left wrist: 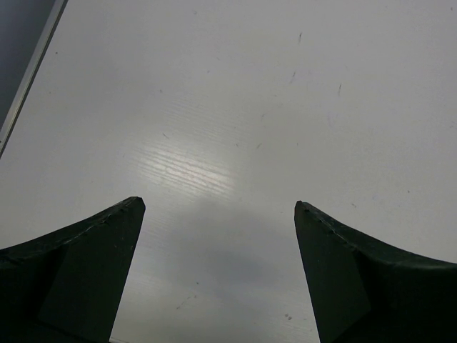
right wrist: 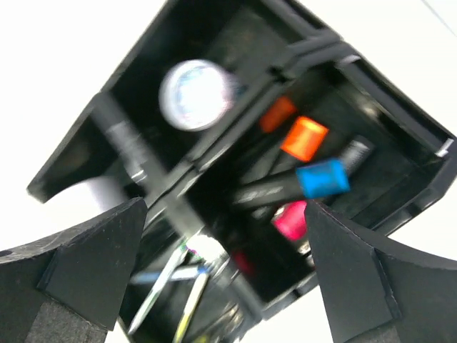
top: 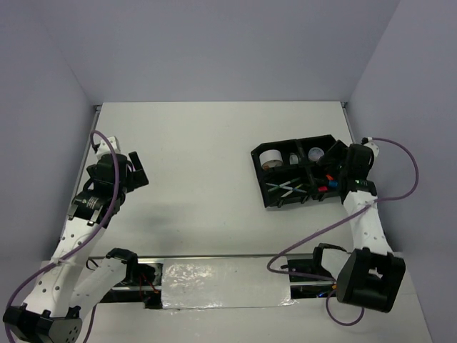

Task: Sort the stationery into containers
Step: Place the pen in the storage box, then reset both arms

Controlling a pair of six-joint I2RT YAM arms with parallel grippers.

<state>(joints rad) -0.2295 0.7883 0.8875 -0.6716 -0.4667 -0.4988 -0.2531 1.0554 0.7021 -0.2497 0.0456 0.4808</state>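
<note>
The black organiser tray [top: 260,179] sits at the right of the table. In it I see the white tape roll [top: 271,158], the round clear pot [top: 316,152], two thin pens [top: 285,189] crossed in a front compartment, and the highlighters [top: 327,182]. My right gripper [top: 343,170] hovers open and empty over the tray's right end. The right wrist view shows it [right wrist: 225,206] above the tray [right wrist: 400,107], the pot [right wrist: 196,94], the orange [right wrist: 303,137], blue [right wrist: 323,179] and pink [right wrist: 291,219] highlighter ends, and the pens [right wrist: 171,279]. I cannot make out the clear ring. My left gripper [top: 136,170] is open and empty.
My left gripper [left wrist: 218,204] hangs over bare white table, far left of the tray. Grey walls enclose the table on three sides. The right arm's purple cable [top: 400,153] loops beside the tray's right end.
</note>
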